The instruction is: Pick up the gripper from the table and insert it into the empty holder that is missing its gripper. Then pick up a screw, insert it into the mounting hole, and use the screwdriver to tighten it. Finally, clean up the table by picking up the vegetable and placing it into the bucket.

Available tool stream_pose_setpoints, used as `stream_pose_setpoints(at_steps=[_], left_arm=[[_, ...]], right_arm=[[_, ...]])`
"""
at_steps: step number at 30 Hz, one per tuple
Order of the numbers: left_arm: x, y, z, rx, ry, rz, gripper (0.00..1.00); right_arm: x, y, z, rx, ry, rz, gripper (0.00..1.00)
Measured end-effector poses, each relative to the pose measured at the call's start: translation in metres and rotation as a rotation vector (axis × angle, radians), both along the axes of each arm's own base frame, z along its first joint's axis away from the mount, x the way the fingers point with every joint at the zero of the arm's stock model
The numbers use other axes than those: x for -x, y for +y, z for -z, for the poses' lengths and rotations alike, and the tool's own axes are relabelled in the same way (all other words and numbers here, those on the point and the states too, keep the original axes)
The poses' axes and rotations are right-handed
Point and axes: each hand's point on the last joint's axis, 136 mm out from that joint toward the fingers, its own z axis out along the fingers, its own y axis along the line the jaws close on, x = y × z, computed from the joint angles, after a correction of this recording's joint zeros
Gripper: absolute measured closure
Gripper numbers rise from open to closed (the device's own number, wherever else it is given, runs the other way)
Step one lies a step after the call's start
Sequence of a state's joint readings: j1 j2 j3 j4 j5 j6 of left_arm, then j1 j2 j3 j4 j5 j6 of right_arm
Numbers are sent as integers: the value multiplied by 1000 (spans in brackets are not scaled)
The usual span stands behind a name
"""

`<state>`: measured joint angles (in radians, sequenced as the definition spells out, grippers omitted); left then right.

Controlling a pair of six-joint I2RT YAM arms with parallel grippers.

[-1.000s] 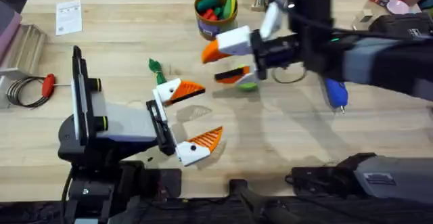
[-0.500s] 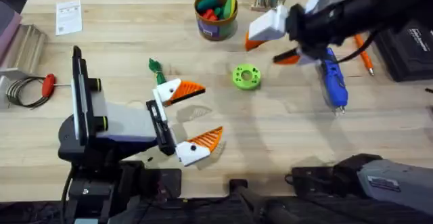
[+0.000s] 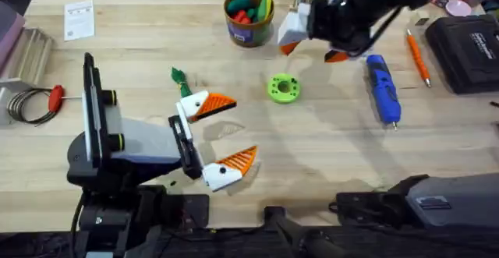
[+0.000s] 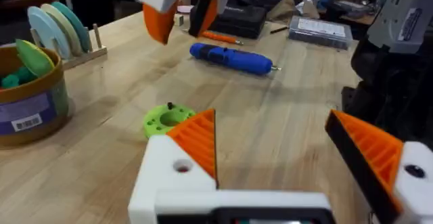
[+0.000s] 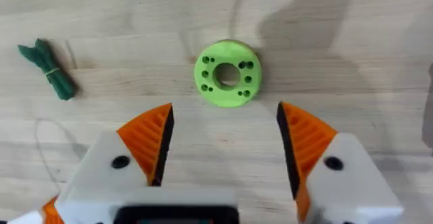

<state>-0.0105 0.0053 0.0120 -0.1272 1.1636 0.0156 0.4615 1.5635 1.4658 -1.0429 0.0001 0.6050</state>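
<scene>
Right gripper point(image 5: 223, 143) has swung up off the tabletop, jaws released, green disc point(image 5: 227, 73) ahead between them, screwdriver point(image 3: 383, 88) next

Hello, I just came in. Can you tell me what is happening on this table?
Two robot arms work at a wooden table. The right claw is open and empty, raised near the bucket, with the green disc below it. The left claw rests open, holding nothing. The blue screwdriver and the small green vegetable lie untouched on the table.
</scene>
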Motion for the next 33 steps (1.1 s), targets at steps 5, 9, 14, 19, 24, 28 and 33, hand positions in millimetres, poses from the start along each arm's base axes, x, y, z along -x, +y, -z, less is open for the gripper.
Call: stream_pose_setpoints(at_steps=[5, 9, 14, 19, 24, 28, 33], left_arm=[[0, 0, 0, 0, 0, 0, 15], [0, 0, 0, 0, 0, 0, 15], [0, 0, 0, 0, 0, 0, 15], [0, 0, 0, 0, 0, 0, 15], [0, 0, 0, 0, 0, 0, 15], [0, 0, 0, 0, 0, 0, 15], [0, 0, 0, 0, 0, 0, 15]], right_arm=[[-2, 7, 17, 3, 52, 80, 128], [-3, 9, 22, -3, 69, 128, 129], [-4, 3, 29, -8, 80, 261, 129], [-1, -6, 48, 15, 96, 373, 143], [-2, -9, 65, 44, 115, 415, 179], [-6, -1, 79, 57, 123, 412, 188], [-10, 9, 90, 67, 116, 395, 222]])
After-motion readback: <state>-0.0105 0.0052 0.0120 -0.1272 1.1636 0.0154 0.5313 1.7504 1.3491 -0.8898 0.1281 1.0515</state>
